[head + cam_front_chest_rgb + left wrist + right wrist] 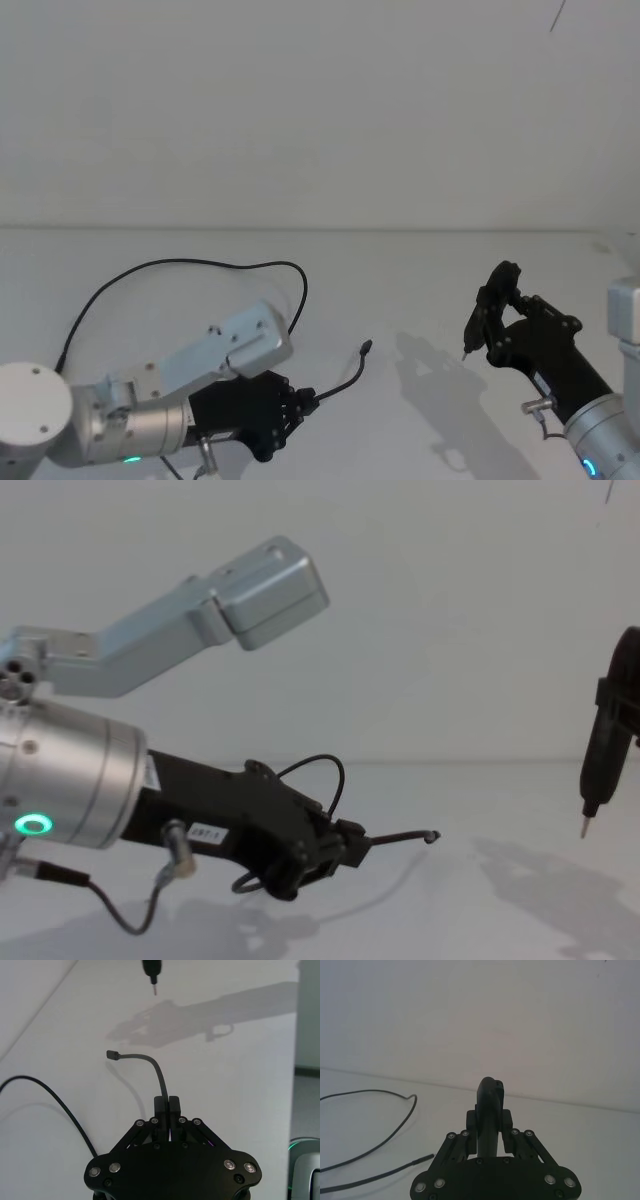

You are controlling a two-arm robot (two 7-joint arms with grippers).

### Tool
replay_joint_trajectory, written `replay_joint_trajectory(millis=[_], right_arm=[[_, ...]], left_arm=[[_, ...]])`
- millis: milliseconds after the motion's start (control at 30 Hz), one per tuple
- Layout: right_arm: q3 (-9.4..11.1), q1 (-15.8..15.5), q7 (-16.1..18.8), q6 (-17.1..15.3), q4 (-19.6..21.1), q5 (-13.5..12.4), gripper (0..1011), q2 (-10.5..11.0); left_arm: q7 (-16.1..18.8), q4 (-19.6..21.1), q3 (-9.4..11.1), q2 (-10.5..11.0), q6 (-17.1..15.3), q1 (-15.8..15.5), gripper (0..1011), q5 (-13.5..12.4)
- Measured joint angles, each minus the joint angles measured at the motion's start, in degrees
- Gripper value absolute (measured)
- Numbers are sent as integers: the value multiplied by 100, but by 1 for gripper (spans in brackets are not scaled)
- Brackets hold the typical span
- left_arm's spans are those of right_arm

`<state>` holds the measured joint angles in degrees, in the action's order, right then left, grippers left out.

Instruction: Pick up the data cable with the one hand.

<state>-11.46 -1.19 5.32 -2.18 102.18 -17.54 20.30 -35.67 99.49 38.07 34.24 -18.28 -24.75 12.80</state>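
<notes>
Fingers (174, 1107) of the hand (166, 1099), the robot's left one, are pressed together on the data cable (180, 262), gripping it a short way behind its plug. The hand sits low at the near left of the white table (400, 280). Bare surface stretches ahead of it to the far edge, where the table meets a plain white wall. The right gripper (492, 305) hangs over the near right of the table with a thin pointed tip (583, 830) aimed downward and its shadow spread on the surface beside it. An open strip of table lies between that tip and the cable's plug. A small white label (205, 832) on the hand's black body carries writing too small to read, and a green ring (33, 825) glows on the silver wrist. The cable is thin, black and flexible. Its free end bends up and forward out of the fingers to a small dark plug (367, 347) held clear of the table. The rest sweeps in one wide loop across the table's left side, behind the arm.
</notes>
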Motion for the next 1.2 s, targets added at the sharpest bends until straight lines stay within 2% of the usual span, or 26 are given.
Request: replay_joint_trajectory(millis=[233,567,867,1200], right_arm=[[166,-48,236,-131,139,-220,279,135],[404,-105,642,-456,384,-672,279,348],[545,-98,973,-800,623,-1112,279,525],[661,-64,1120,-1187,907,-1417,279,735]], left_arm=[[-191,281,-66,339,484,204,40,-33],[-537,698,-177,789,1284,448,40,-20],[-699,905,-224,976,1631,547,40,17],[-790,1030,-250,1086,1839,603,40,40]])
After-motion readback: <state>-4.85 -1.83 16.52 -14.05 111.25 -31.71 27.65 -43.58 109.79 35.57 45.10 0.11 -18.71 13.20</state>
